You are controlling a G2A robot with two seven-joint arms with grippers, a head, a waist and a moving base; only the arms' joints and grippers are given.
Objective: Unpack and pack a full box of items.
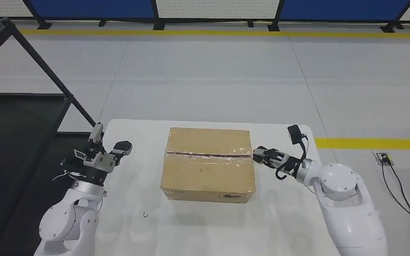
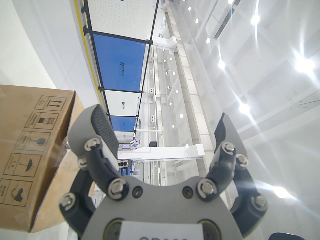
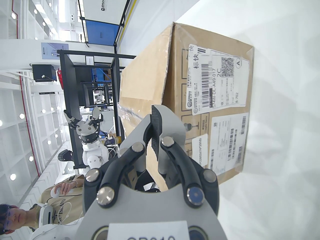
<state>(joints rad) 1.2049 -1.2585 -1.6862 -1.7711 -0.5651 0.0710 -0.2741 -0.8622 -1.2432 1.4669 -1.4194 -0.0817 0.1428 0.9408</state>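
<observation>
Box [image 1: 208,165]: right wrist view catches barcoded shipping labels [image 3: 217,81] beside clenched right gripper [image 3: 155,116], left wrist view handling symbols [image 2: 32,136] beside wide-open left gripper [image 2: 162,126]

Floor [image 1: 211,70]: pale grey, glossy. Yellow line [image 1: 192,32] crosses it at 12 o'clock; a second yellow stripe [image 1: 365,143] at 3. Blue partition panels [image 1: 90,8] at 12. Black metal frame [image 3: 66,81] at 9. White table [image 1: 211,224], centre. Ceiling spotlights [image 2: 255,20], lit.

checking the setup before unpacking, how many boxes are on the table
1. The cardboard box sits on the table, top taped shut, between the left hand and the right hand. Any inside would be hidden.
</observation>
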